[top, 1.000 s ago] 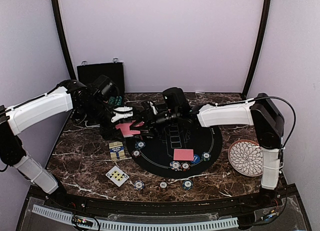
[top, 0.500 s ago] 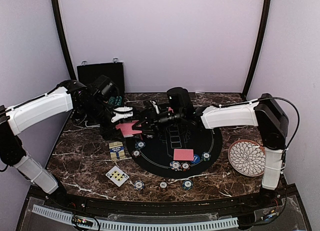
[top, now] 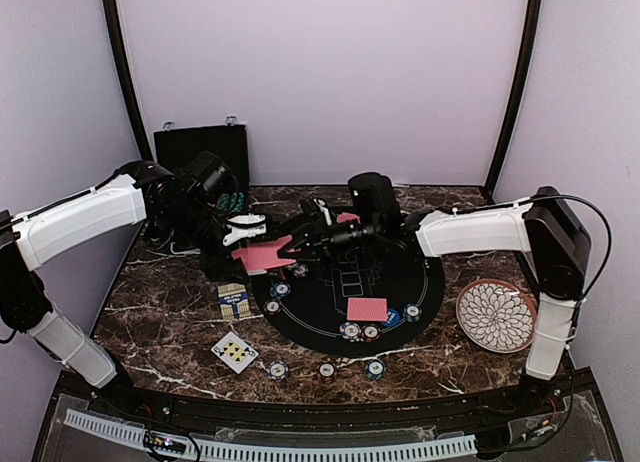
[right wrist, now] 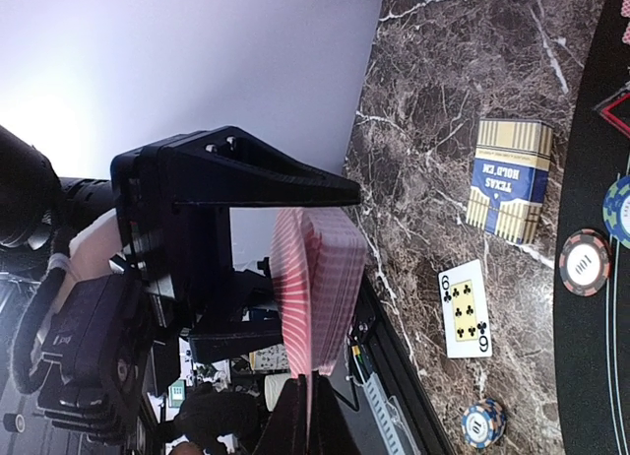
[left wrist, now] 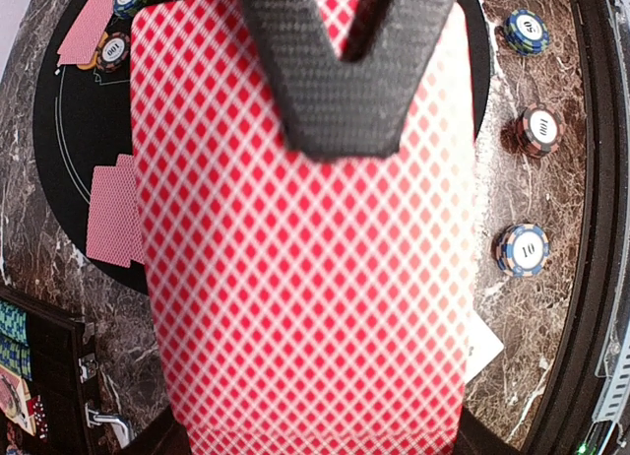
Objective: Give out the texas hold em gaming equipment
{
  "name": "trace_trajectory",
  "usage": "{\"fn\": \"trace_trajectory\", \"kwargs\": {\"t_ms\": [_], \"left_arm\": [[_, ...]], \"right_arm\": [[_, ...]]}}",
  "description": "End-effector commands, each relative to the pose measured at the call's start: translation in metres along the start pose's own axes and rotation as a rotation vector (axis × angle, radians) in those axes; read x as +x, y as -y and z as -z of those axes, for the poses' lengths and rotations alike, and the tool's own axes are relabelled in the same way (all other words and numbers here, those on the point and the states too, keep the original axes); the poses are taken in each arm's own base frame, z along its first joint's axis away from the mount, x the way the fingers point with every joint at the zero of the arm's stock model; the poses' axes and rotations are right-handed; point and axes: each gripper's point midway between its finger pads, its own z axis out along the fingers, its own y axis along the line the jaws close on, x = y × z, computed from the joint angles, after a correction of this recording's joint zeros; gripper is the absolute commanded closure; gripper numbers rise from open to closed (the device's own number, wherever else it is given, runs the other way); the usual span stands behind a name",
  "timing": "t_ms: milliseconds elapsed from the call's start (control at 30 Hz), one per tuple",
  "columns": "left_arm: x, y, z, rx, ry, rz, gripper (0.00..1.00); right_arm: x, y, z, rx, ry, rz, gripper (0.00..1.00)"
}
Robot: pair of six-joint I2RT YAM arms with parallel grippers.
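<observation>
Red-backed deck of cards (left wrist: pixel 295 248) sat clamped in the left claw (top: pixel 247 239), held above the desk's (top: pixel 160 302) left side, that arm bent at the elbow. The right arm stretched leftward over the black mat (top: pixel 405 282), the right claw (top: pixel 298 244) at the deck's edge; whether it gripped, I couldn't tell.

A robotics lab test booth is filling the view. Plain pale lilac walls (top: pixel 320 82) are closing in three sides, and black frame posts (top: pixel 118 72) are rising at the back corners. Two white robot arms (top: pixel 80 217) are reaching over a dark marble-patterned desk (top: pixel 160 312) from its near edge. A white perforated strip (top: pixel 300 449) is running along the front rail.
</observation>
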Motion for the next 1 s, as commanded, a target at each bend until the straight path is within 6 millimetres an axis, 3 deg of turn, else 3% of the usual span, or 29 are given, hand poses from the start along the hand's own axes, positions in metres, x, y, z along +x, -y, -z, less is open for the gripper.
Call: {"fn": "trace_trajectory", "kwargs": {"t_ms": [0,167,433,633,967], "left_arm": [[-0.003,0.001,0.007,-0.008,0.024,0.000,1.00],[-0.002,0.001,0.006,-0.006,0.021,0.001,1.00],[-0.003,0.001,0.007,-0.004,0.021,0.000,1.00],[-0.001,0.002,0.006,-0.001,0.015,0.002,1.00],[0.000,0.003,0.005,0.008,0.014,0.004,1.00]], "right_arm": [[0.002,-0.007,0.022,0.000,0.018,0.027,1.00],[0.011,0.018,0.055,0.063,0.050,-0.017,1.00],[0.038,0.078,0.100,0.173,0.086,-0.124,1.00],[0.047,0.124,0.129,0.282,0.123,-0.175,1.00],[0.046,0.185,0.145,0.539,0.128,-0.173,1.00]]}}
